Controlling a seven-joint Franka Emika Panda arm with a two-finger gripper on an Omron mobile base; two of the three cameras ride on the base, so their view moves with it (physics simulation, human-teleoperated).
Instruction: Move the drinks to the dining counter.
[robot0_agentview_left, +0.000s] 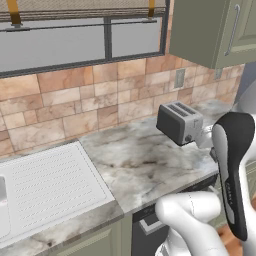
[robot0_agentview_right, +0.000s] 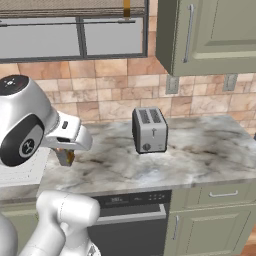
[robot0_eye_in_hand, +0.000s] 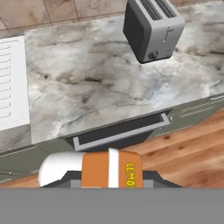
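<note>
Can (robot0_eye_in_hand: 111, 169): orange with a white stripe and yellow lettering, lying crosswise between the jaws, just in front of the hand camera.
Gripper (robot0_eye_in_hand: 112, 177): clenched on the can; the dark finger tips show at either side of it.
Below the jaws: the front edge of the worktop (robot0_eye_in_hand: 100, 83), the dishwasher (robot0_eye_in_hand: 120, 133) top and wood floor (robot0_eye_in_hand: 192, 144); the can hangs clear of the worktop.
Ahead of the jaws: the toaster (robot0_eye_in_hand: 151, 27), well apart; the draining board (robot0_eye_in_hand: 12, 83) lies off to one side.
Right base view: an orange-brown bit (robot0_agentview_right: 65, 156) shows under the hand, probably the can.
Progress: one drink lifted, I judge; the dining counter is still to be reached.
Risks: the can is round and smooth, so a sharp swing or a jolt from the base could roll it out of the grip; a wide arm sweep could clip the toaster or the wall cupboard (robot0_agentview_right: 210, 35).
</note>
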